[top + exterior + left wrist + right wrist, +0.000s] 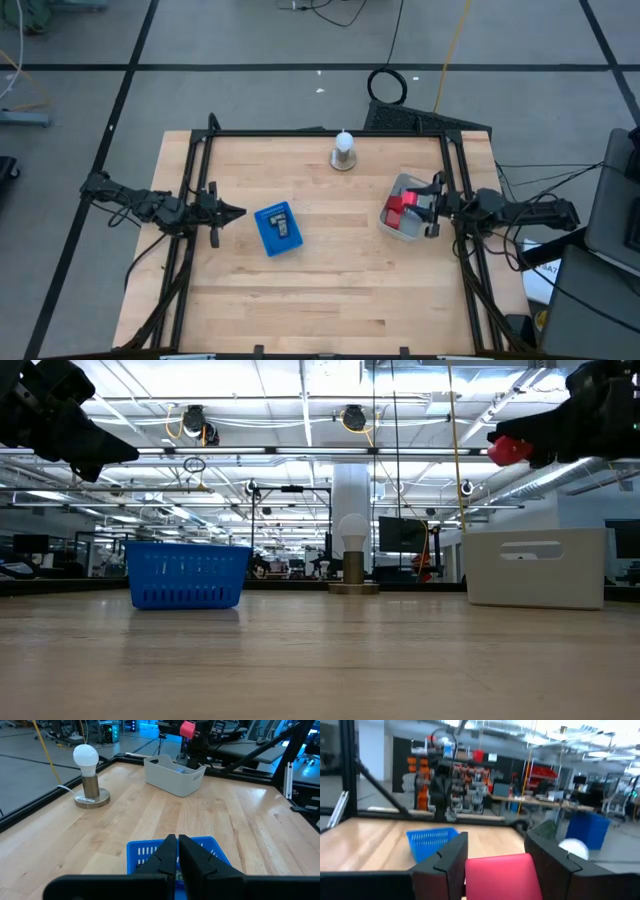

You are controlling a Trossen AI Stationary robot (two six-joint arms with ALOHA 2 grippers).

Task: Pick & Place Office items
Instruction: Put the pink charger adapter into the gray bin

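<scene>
My right gripper [496, 842] is shut on a red block [502, 877] and hangs high over the grey container [401, 230] at the table's right side. In the low view the red block [508, 450] sits well above the container [535, 567]. More red pieces [393, 215] lie inside the container. A blue basket [277, 228] rests on its base near the table's middle, with dark pieces [281, 227] in it. My left gripper [232, 212] is shut and empty. It hovers just left of the basket [145, 852]. My right gripper pinches the red block between its two fingers [447, 862], which lie on two opposite sides [472, 875] of it. The fingers come about level from the table's right side. The block is lifted clear, above the grey container.
A white light bulb on a round stand [344, 152] stands near the table's far edge. A black frame rail [320, 132] runs around the table top. Bare wood [330, 290] stretches across the near half of the table.
</scene>
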